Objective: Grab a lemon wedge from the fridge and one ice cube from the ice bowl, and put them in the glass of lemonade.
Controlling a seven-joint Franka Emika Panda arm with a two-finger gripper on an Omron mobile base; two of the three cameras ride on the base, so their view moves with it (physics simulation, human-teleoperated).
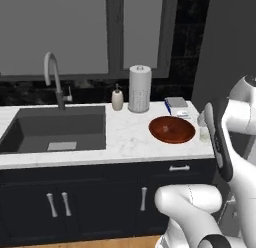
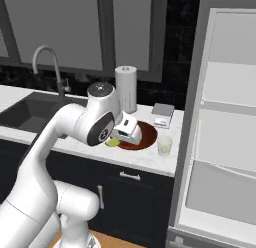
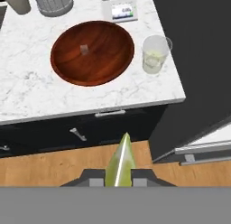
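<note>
Pinched in the hand [image 3: 120,177] is the wedge [image 3: 121,163], a slim, pointed yellow-green sliver standing up between the dark fingertips, out over the wooden floor short of the bench [image 3: 27,83]. Ahead on the white marbled top sits the bowl [image 3: 92,52], wide, glossy and reddish-brown, with one small pale cube [image 3: 84,49] inside. Just beside it, near the bench's end, stands the glass [image 3: 154,54], clear with pale liquid. The fridge [image 2: 225,127] stands open, white shelves showing, its right side cut off.
</note>
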